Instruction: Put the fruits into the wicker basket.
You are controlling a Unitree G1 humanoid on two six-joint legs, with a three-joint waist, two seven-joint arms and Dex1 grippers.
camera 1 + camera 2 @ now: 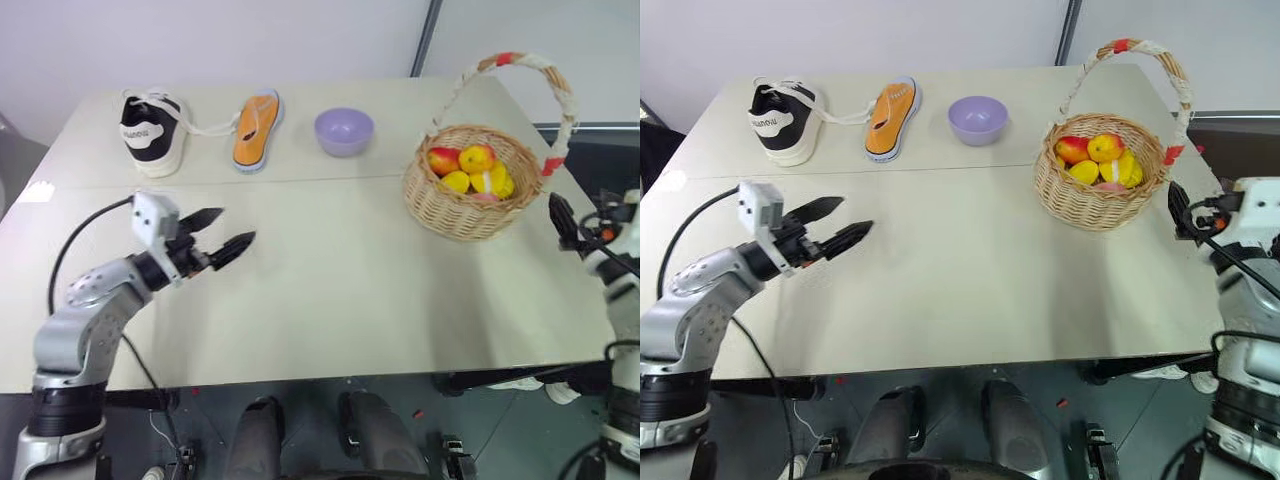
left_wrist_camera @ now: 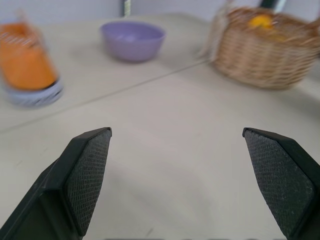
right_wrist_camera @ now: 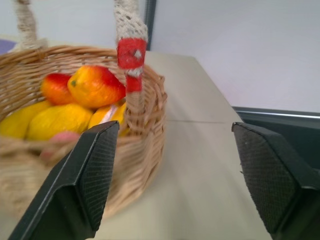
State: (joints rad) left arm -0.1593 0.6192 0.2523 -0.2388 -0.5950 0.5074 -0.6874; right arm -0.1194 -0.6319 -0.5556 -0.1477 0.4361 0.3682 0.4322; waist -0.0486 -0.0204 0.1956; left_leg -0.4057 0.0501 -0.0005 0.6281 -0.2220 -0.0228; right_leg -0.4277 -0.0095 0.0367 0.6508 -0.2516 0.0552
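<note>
With every fruit visible lying inside it, the wicker basket stands upright at the far right of the tabletop. The fruits form one pile: a red-yellow piece, a yellow-orange round piece, yellow lemons and a patch of pink low in the pile. No fruit lies loose on the tabletop; the task is judged complete or very nearly so.

The right gripper hovers just beside the basket's right wall, near the red-taped foot of the handle, jaws spread wide and holding nothing. The left gripper hovers over the bare left half of the tabletop, well apart from the basket, jaws wide and empty.

Further out, a purple bowl, an orange shoe and a black-and-white shoe line the far edge.

Risks, as a judgement:
- The right gripper is close to the handle foot. A sideways or rising move could catch the handle and tip or drag the basket.
- The pile is heaped; a knock to the basket could roll a top fruit out.

Dark lettering shows on the black-and-white shoe's side; it is too small to read. No other writing is legible.
</note>
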